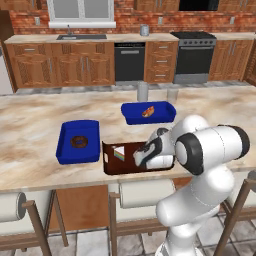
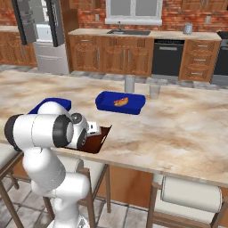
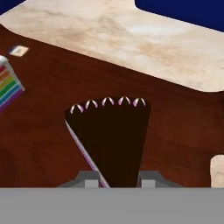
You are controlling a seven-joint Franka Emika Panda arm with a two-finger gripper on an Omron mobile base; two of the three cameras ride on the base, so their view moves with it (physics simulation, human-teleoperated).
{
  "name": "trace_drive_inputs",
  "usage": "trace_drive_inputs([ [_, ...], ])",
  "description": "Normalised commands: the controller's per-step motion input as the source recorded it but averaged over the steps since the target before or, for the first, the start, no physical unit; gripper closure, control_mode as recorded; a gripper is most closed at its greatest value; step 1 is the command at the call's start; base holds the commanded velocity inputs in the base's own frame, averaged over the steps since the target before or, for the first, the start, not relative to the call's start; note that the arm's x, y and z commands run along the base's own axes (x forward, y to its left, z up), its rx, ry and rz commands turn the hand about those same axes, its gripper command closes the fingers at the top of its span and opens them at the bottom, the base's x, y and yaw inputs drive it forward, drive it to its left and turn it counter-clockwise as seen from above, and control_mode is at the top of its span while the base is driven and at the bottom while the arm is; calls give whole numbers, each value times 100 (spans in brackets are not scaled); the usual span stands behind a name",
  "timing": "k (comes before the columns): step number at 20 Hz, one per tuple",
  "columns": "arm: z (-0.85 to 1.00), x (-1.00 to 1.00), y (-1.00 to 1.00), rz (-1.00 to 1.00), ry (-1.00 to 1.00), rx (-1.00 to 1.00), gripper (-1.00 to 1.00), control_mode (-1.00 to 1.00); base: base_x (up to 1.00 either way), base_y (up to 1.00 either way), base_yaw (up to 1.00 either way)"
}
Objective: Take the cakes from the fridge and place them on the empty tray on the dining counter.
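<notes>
In the hand view the dark chocolate cake (image 3: pixel 114 135) stands between my fingertips, and my gripper (image 3: pixel 119 178) is shut on its narrow end, just above the dark brown tray (image 3: pixel 48 131). The rainbow-striped cake (image 3: pixel 8 89) sits on the tray at the left; the left base view shows it as well (image 1: pixel 119 154). The tray (image 1: pixel 111 162) lies near the front edge of the dining counter (image 1: pixel 40 125), with my hand (image 1: pixel 150 152) low over its right part. The fridge (image 2: pixel 49 58) stands at the far left with its upper doors open.
A blue tray with a brown donut (image 1: pixel 78 141) lies left of the brown tray. Another blue tray (image 1: pixel 148 112) holding food lies behind it. Two glasses (image 1: pixel 143 91) (image 1: pixel 172 95) stand further back. Stools (image 1: pixel 145 192) line the counter's near side.
</notes>
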Motion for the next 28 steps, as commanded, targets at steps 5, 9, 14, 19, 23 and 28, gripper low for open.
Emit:
trace_drive_inputs([
  [5, -21, 8, 4, 0, 0, 0, -100, -100, 0, 0, 0],
  [9, -2, -59, 16, 0, 0, 0, -100, -100, 0, 0, 0],
  [14, 11, -41, 3, 0, 0, 0, -100, -100, 0, 0, 0],
  [19, 72, 2, 0, -3, 0, 0, -100, -100, 0, 0, 0],
  [23, 100, -16, -26, -5, 6, 0, -100, -100, 0, 0, 0],
  [28, 100, -61, -53, -2, 16, 3, -100, -100, 0, 0, 0],
])
